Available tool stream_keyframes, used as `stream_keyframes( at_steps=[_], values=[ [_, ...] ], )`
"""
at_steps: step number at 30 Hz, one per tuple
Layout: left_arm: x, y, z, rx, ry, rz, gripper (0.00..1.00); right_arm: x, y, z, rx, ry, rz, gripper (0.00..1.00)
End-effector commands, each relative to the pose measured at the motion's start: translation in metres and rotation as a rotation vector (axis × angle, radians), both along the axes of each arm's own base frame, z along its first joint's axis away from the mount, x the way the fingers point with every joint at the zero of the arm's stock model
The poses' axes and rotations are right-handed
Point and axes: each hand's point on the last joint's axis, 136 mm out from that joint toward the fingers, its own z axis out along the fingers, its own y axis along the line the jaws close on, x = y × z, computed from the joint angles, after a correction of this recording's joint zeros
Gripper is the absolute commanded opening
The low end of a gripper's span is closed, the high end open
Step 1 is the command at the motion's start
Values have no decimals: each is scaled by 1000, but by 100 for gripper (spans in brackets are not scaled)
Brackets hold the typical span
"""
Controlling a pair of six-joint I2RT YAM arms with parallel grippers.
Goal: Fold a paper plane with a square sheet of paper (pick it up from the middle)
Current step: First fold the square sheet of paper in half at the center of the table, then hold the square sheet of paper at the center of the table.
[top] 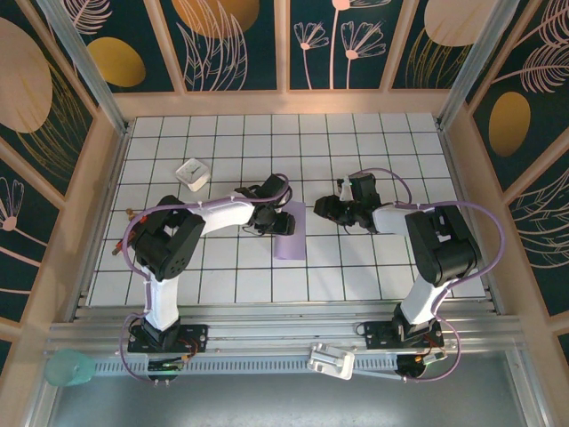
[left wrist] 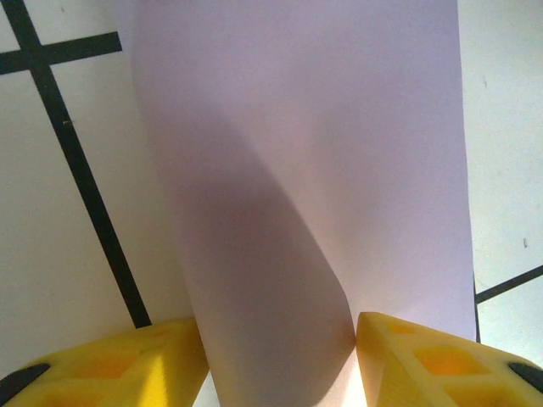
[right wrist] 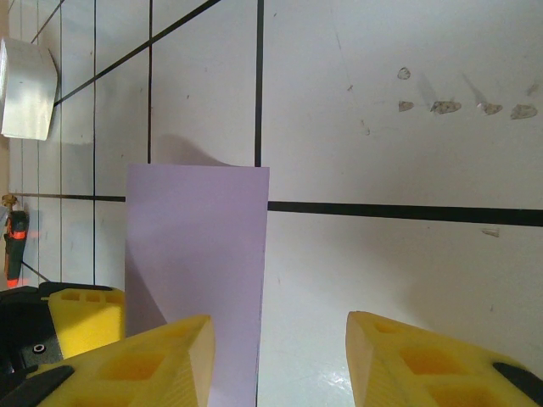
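From above, the lavender sheet of paper (top: 291, 240) lies as a narrow strip on the table's (top: 356, 142) middle. The left gripper (top: 274, 220) is over its far end, and the right gripper (top: 327, 210) is near.

In the left wrist view, the jaws are apart and the curved paper fills the gap between them.

In the right wrist view, the jaws are spread and hold nothing; the paper lies by its left finger (right wrist: 161, 360).

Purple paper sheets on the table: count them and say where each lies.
1. The lavender-purple paper sheet, folded into a narrow strip, lies midway on the white tiled table, part bulging up between the left gripper's parted jaws. Any sheet beneath would be hidden.
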Motion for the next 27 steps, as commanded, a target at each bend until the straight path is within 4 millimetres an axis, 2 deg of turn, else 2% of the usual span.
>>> stream_keyframes(
  at_steps=[1, 12, 24, 27],
  values=[
    [-22, 10, -64, 93, 90, -42, 53, -7, 1, -7, 2, 17, 15, 45],
    [-22, 11, -65, 96, 89, -30, 53, -9, 3, -4, 10, 17, 23, 44],
    [-23, 11, -66, 93, 91, -25, 53, -30, 37, -6, 45, 48, 114, 3],
    [-23, 12, -67, 94, 92, -24, 53, -33, 46, -8, 49, 56, 133, 0]
  ],
)
